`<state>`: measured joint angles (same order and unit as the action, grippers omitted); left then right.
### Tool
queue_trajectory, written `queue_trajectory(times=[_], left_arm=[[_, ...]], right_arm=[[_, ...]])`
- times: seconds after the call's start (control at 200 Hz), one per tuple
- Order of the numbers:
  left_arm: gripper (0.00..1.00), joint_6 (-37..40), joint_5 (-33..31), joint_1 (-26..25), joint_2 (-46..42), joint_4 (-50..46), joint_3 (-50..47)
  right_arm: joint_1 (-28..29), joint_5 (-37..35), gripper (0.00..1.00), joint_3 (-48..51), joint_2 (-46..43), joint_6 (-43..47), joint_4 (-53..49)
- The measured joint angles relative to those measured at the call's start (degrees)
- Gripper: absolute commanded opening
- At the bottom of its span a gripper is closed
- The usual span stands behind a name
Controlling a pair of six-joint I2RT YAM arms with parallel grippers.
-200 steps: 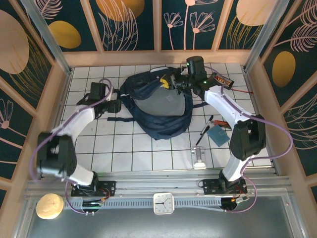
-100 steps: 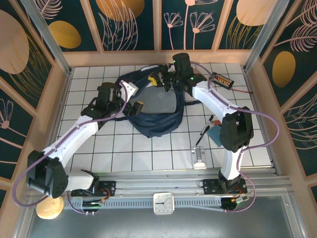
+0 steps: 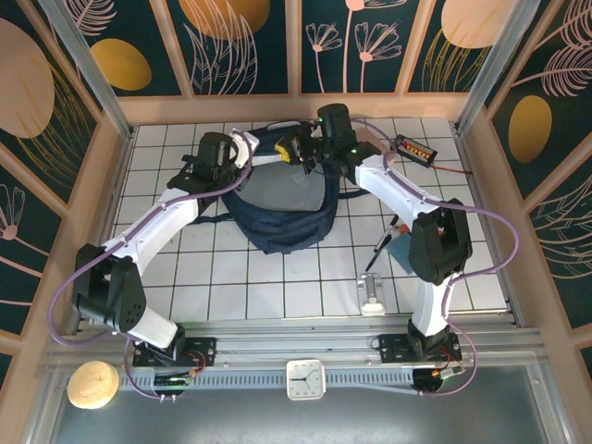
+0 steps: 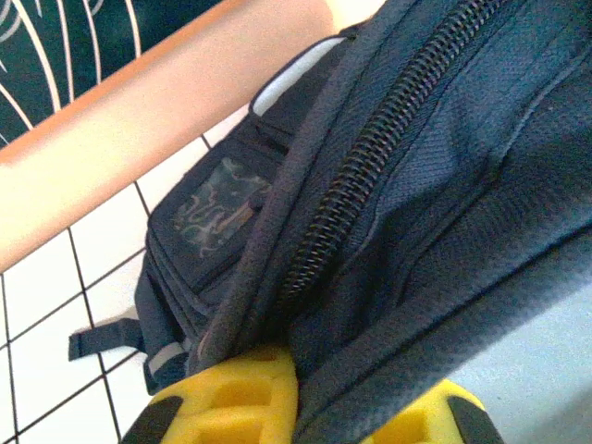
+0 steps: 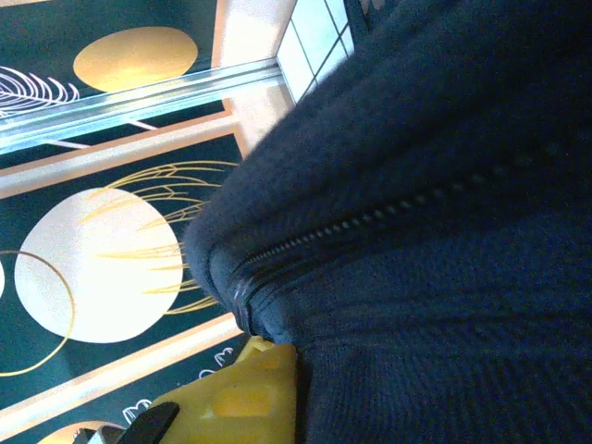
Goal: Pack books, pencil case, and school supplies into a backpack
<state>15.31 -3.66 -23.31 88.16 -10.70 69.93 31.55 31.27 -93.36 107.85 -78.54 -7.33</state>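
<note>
The navy backpack (image 3: 277, 208) lies bunched in the middle of the tiled table, its back edge pulled up. My left gripper (image 3: 252, 159) is at its back-left edge; in the left wrist view my left gripper (image 4: 338, 407) is shut on a fold of the backpack (image 4: 416, 185) beside a zipper. My right gripper (image 3: 296, 148) is shut on the backpack's top rim, and the right wrist view has one yellow finger (image 5: 240, 398) pressed against the backpack (image 5: 444, 231). A teal notebook (image 3: 400, 250) and a black pen (image 3: 379, 245) lie to the right. The pencil case is out of view.
A silver metal piece (image 3: 372, 294) lies near the front right. At the back right sits a black gadget (image 3: 414, 148) with a red wire. Wooden walls close in the table at the back and sides.
My left arm swung from the left side in to the backpack's back-left edge and shut on the fabric. The right gripper shifted left with the rim, and the backpack bunched up.
</note>
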Motion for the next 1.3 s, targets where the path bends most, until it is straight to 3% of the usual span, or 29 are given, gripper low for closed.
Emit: queue_trajectory(times=[0.175,0.34,0.505,0.621,0.821,0.991,1.151,1.301], left_arm=[[0.00,-0.6,0.1,-0.6,0.0,-1.5,0.0],[0.00,-2.3,0.4,-0.7,-0.9,-1.4,-1.2],[0.00,-3.9,0.3,-0.7,-1.9,-1.6,-2.5],[0.00,-5.4,0.3,-0.7,-1.9,-3.6,-1.4],[0.00,-8.2,0.7,-0.6,-2.0,-5.4,-0.4],[0.00,-10.5,2.1,-0.6,-2.8,-5.9,-1.5],[0.00,-13.3,3.4,-0.6,-4.1,-6.3,-3.1],[0.00,-16.2,4.6,-0.6,-4.9,-6.2,-4.7]], right_arm=[[-0.6,0.8,0.16,3.0,-1.8,1.5,-0.3],[-3.1,3.5,0.33,4.1,-7.0,6.6,-6.0],[-6.6,5.2,0.63,3.9,-13.6,13.4,-12.6],[-8.9,2.6,0.99,1.8,-16.6,22.3,-23.7],[-16.5,-15.6,0.99,-3.0,-15.5,42.9,-37.4],[-21.9,-30.8,0.99,-3.3,-1.6,59.6,-34.6],[-24.4,-35.4,0.99,-7.7,12.1,69.4,-30.3],[-25.2,-36.4,0.99,-21.0,22.4,75.0,-28.8]])
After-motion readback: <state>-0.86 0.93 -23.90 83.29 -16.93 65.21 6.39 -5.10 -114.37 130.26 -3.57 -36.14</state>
